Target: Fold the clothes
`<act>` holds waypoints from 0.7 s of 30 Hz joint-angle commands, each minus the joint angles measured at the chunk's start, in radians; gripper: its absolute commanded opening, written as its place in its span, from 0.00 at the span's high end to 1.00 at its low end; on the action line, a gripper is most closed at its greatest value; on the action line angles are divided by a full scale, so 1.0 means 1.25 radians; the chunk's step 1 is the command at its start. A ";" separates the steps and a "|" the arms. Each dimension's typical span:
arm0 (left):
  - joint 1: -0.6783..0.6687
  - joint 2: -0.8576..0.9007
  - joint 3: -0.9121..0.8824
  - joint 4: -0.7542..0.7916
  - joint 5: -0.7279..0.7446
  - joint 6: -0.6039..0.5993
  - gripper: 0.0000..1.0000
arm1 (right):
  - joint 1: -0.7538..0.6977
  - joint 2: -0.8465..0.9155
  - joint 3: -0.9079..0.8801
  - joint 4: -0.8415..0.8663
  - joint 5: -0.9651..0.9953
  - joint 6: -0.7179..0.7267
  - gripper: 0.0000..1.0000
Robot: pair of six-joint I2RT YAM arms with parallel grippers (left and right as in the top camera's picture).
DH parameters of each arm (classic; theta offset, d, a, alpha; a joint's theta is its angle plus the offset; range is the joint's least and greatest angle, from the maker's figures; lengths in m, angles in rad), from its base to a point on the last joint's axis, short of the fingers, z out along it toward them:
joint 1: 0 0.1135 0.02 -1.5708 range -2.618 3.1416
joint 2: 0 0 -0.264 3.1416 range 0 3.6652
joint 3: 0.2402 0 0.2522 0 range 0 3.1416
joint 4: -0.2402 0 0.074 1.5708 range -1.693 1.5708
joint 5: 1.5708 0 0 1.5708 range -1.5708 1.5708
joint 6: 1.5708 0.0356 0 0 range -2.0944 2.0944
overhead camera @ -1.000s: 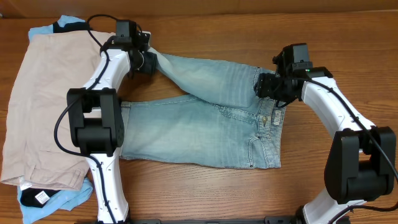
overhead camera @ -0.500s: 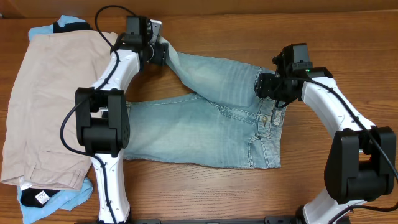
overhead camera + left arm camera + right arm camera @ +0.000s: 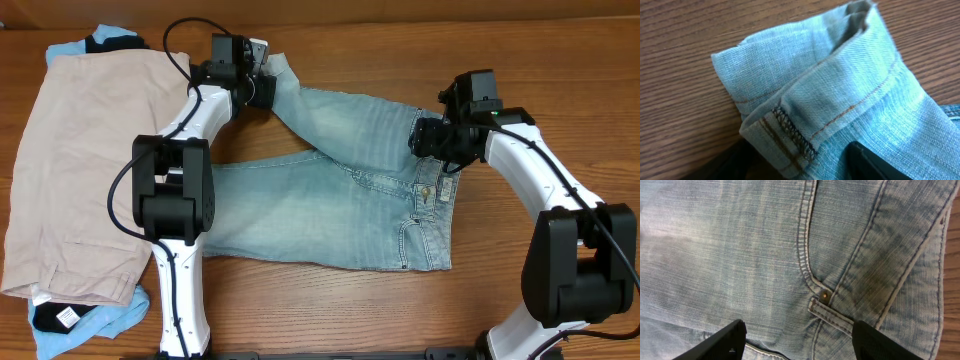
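- Evidently, the left end effector [image 3: 262, 85] was open at the turned-up hem [image 3: 790, 100] of the upper leg of the denim shorts [image 3: 330, 200]. The cloth lay between its dark fingers, toward the far side of the bench [image 3: 400, 40].
- The right end effector [image 3: 425, 138] was held spread wide over the waist end, near a pocket rivet [image 3: 825, 296]. Nothing was gripped there, and whether the denim was pressed down could not be told.
- The shorts were laid across the middle of the bench, with the waist toward the right. The lower leg was flat and the upper leg was splayed from it at an angle.
- No fold was judged to have been completed on the shorts. Leg laid upon leg, and then a cross fold, were taken to be left.
- At the left edge a beige garment [image 3: 80, 170] was stacked on a sky-blue garment [image 3: 65, 48] and a black garment [image 3: 50, 318]. Whether that pile had been finished could not be settled.
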 commanded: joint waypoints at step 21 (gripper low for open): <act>-0.006 -0.060 0.027 -0.118 -0.009 -0.052 0.75 | -0.001 -0.021 -0.004 0.004 0.008 -0.002 0.28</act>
